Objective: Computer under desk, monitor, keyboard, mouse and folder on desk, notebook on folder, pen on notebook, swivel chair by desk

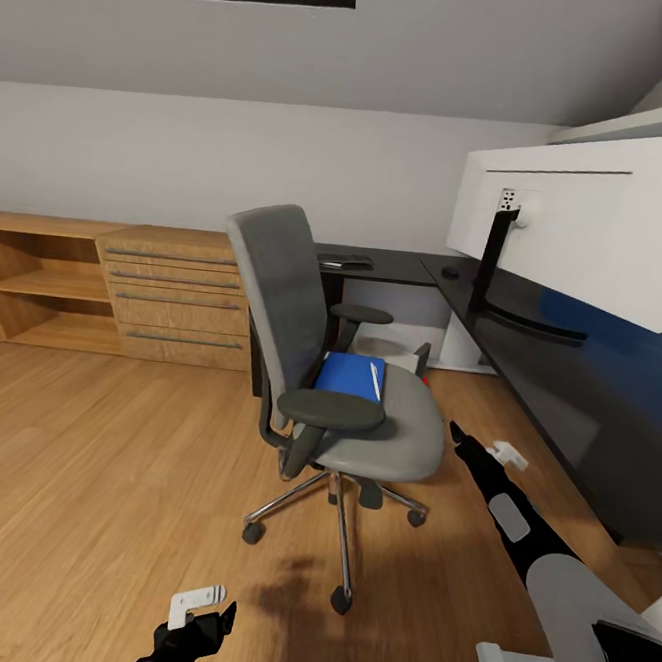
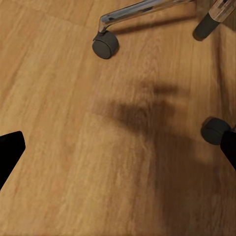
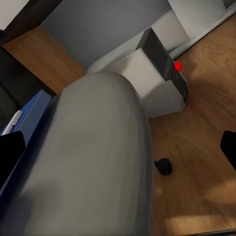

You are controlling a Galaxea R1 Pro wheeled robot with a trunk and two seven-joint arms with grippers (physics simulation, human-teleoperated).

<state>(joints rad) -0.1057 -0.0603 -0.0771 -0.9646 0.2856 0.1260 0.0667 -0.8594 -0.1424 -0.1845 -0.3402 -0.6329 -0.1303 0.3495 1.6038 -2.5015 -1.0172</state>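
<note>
Wooden floor (image 1: 88, 470) runs under a sloped-ceiling bedroom, with a light wooden drawer unit (image 1: 178, 296) against the far wall. Grey swivel chair (image 1: 341, 392) stands in the middle, just off the black desk (image 1: 567, 392), its seat carrying the blue folder (image 1: 349, 375) with a white pen (image 1: 375, 380) lying on top. On the desk the monitor (image 1: 581, 222) shows its white back, a dark keyboard (image 1: 344, 261) lies at the far corner and a small mouse (image 1: 450, 272) sits near it. Under the desk stands the light grey computer (image 3: 157, 78) with its red spot.

Left gripper (image 1: 208, 616) hangs low over the floor before the chair's casters, jaws spread and empty. Right gripper (image 1: 462, 438) hovers beside the seat's edge, fingers apart, holding nothing; the folder lies to its left, near but apart
</note>
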